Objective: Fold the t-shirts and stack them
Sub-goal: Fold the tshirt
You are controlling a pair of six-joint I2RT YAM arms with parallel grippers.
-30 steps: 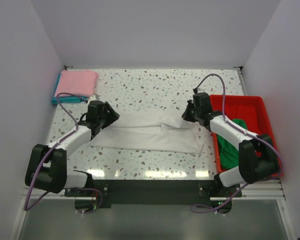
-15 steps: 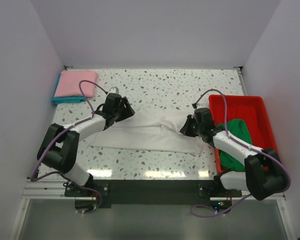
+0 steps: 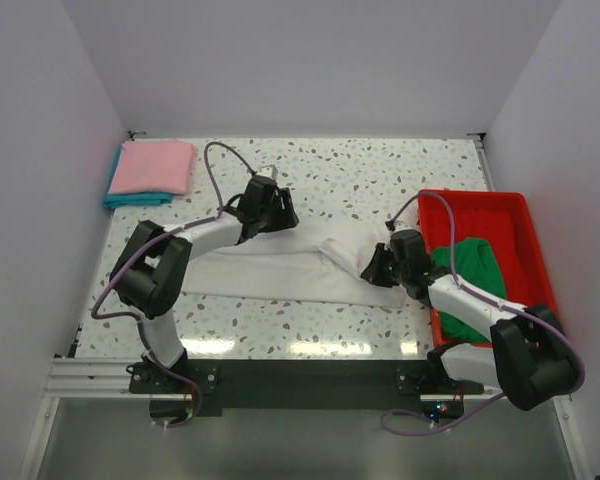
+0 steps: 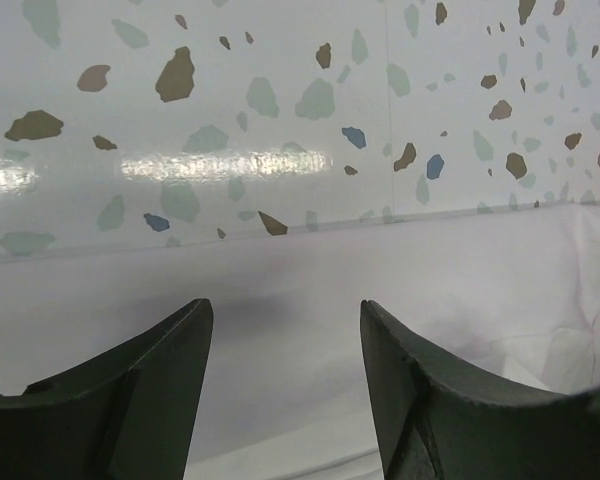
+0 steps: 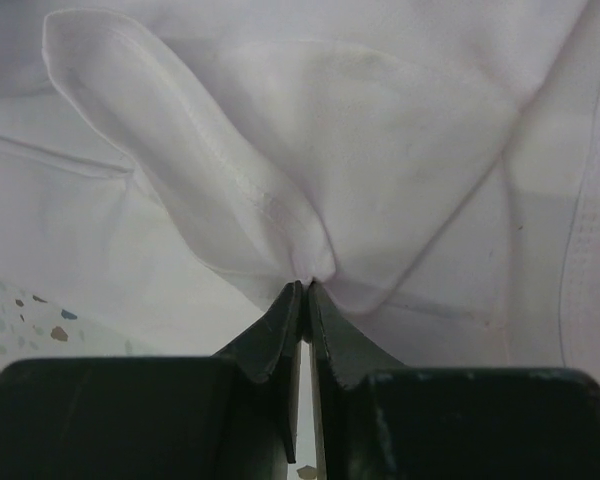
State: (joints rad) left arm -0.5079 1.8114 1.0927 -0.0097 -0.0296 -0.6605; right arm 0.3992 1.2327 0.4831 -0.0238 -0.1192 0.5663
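Note:
The white t-shirt (image 3: 280,270) lies folded into a long band across the middle of the table. My left gripper (image 3: 283,216) is open over its far edge; the left wrist view shows white cloth (image 4: 280,340) between and below the spread fingers (image 4: 150,390). My right gripper (image 3: 372,268) is shut on a pinched fold of the white t-shirt (image 5: 310,270) at its right end. The pink t-shirt (image 3: 154,165) lies folded on the teal t-shirt (image 3: 130,199) at the far left corner. The green t-shirt (image 3: 470,285) lies crumpled in the red tray (image 3: 480,205).
The red tray stands at the right edge of the table, close to my right arm. White walls close in the table on the left, back and right. Speckled tabletop (image 3: 380,175) shows beyond the white shirt.
My left gripper has moved right and away along the shirt's far edge. My right gripper has moved nearer, drawing the shirt's right end with it.

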